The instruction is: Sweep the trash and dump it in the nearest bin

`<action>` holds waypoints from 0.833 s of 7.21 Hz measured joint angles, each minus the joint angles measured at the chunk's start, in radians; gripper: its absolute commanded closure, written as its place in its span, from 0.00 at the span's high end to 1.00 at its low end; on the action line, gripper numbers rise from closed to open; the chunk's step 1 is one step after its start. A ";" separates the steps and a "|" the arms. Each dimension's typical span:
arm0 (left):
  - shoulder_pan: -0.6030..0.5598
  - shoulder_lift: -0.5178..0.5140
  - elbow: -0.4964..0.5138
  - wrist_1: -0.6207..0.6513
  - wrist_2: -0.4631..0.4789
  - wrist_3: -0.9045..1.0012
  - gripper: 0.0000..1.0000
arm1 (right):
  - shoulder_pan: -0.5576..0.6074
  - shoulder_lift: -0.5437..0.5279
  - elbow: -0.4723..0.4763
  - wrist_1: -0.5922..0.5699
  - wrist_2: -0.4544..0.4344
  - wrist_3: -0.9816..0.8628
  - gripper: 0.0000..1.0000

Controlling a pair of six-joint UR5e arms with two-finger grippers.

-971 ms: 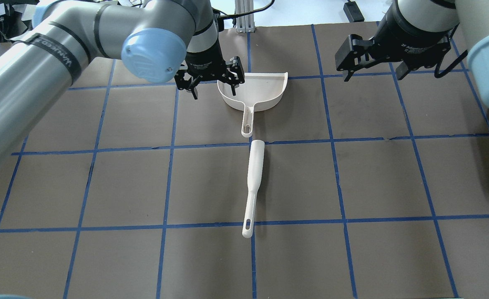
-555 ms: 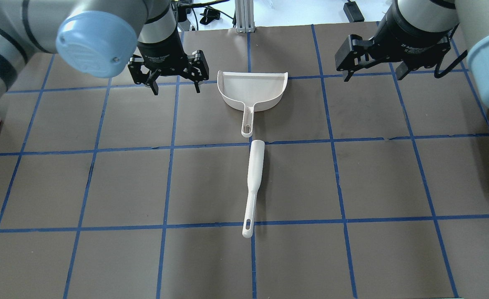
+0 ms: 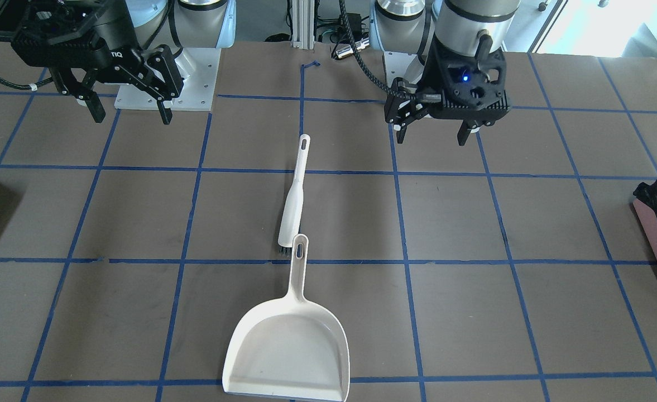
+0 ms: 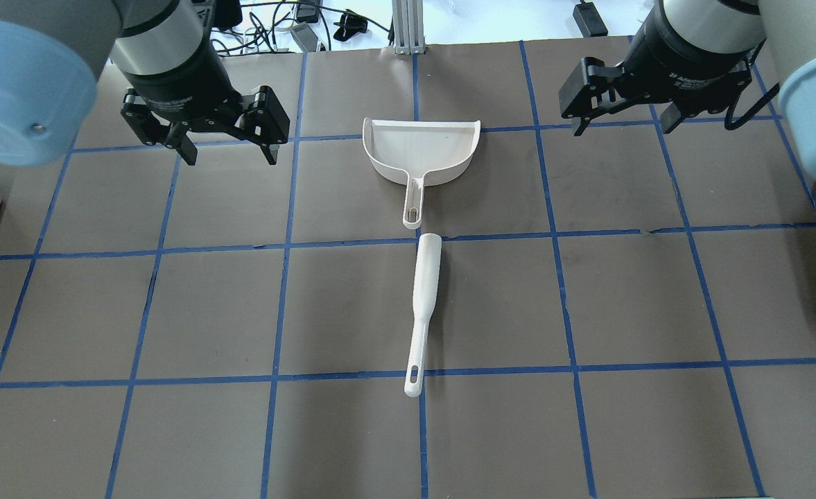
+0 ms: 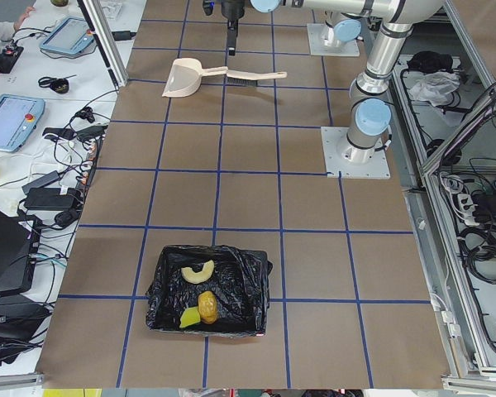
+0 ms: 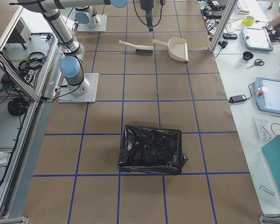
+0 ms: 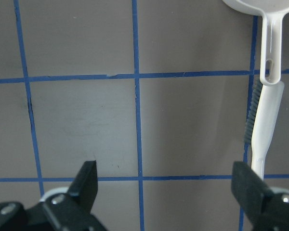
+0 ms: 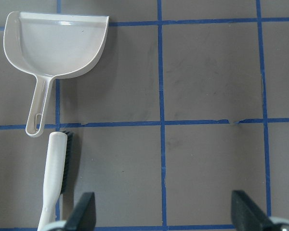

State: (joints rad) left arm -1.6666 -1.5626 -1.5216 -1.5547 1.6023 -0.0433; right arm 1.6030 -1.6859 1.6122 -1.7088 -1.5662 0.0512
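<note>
The counter [image 4: 588, 312] stretched well beyond the dustpan [image 4: 425, 149] on both sides. Far from the dustpan, at the end on my left arm's side, sat the bin [image 5: 246, 263], its black bag crinkled over salmon-pink walls.

The left gripper [image 4: 231, 158] and right gripper [image 4: 622, 127] hung above the counter on either side of the dustpan, about level with its pan. Both had their jaws spread wide and gripped nothing.

The dustpan lay flat with nothing in it, handle pointing toward the robot's base. The brush [image 4: 425, 277] lay just beyond that handle's tip, bristle end nearest. Its long axis ran in line with the handle.

All the trash was inside the bin, well apart from the dustpan: the curled pastry piece [image 5: 198, 270], the potato-like lump [image 5: 207, 308] and the yellow wedge sponge [image 5: 188, 318]. It lay far out past the left jaws, so that arm was the nearer one. I judged the job finished, with nothing left to sweep.
</note>
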 measured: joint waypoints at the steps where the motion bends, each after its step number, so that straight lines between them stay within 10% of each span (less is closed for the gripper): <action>1: 0.012 0.023 -0.003 -0.001 -0.008 0.037 1.00 | 0.000 0.000 0.000 0.000 0.000 0.000 1.00; 6: 0.033 0.024 -0.009 -0.024 -0.058 0.006 1.00 | 0.000 0.000 0.000 0.000 0.000 0.001 1.00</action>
State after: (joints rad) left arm -1.6340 -1.5383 -1.5302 -1.5790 1.5447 -0.0375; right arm 1.6030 -1.6854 1.6122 -1.7089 -1.5662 0.0520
